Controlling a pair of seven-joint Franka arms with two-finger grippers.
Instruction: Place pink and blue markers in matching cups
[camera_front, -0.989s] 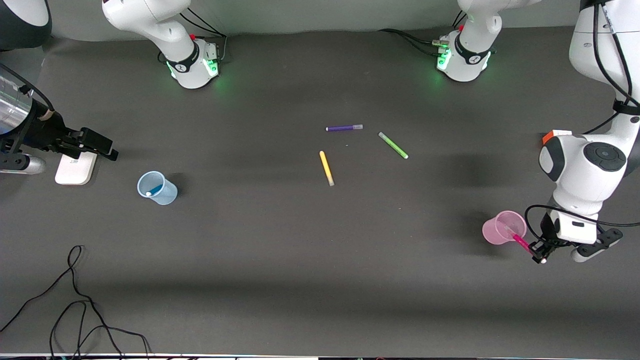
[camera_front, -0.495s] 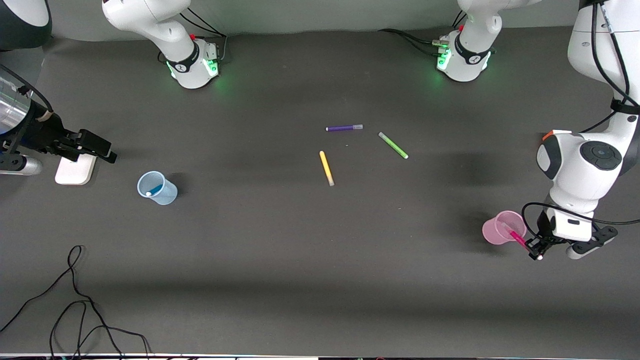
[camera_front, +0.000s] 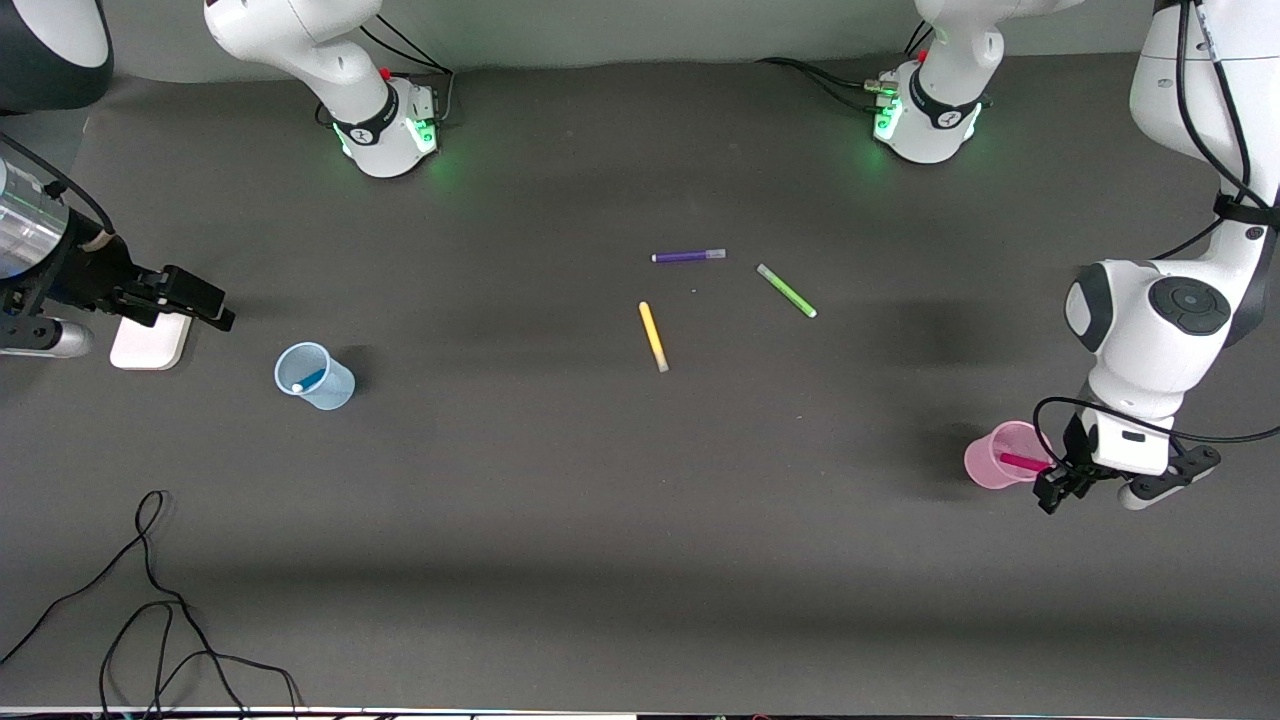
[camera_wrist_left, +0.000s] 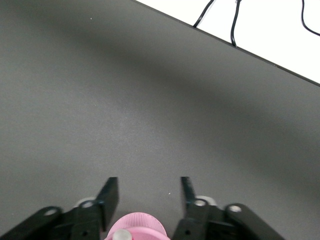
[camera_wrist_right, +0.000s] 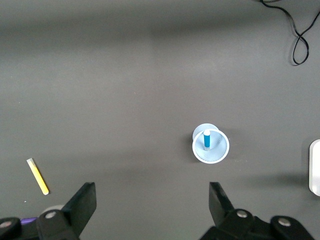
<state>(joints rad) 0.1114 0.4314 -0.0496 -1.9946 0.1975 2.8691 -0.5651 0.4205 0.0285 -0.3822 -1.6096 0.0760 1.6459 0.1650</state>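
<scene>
The pale pink cup (camera_front: 992, 468) stands near the left arm's end of the table, and the pink marker (camera_front: 1022, 462) leans inside it. My left gripper (camera_front: 1058, 488) is open and empty, right beside the cup's rim. In the left wrist view the cup's rim (camera_wrist_left: 137, 226) and the marker's pale cap (camera_wrist_left: 122, 236) show between the open fingers of my left gripper (camera_wrist_left: 148, 192). The pale blue cup (camera_front: 315, 376) holds the blue marker (camera_front: 308, 380); both also show in the right wrist view, cup (camera_wrist_right: 210, 150) and marker (camera_wrist_right: 206, 139). My right gripper (camera_front: 205, 300) is open and empty, up in the air, and that arm waits.
Purple (camera_front: 688, 256), green (camera_front: 786, 291) and yellow (camera_front: 653, 336) markers lie mid-table. A white flat object (camera_front: 150, 340) lies under my right gripper. Black cables (camera_front: 150, 620) trail near the front camera at the right arm's end.
My left gripper has let go of the pink marker, which has dropped into the pink cup. The gripper has shifted slightly toward the cup. The right gripper has barely moved.
</scene>
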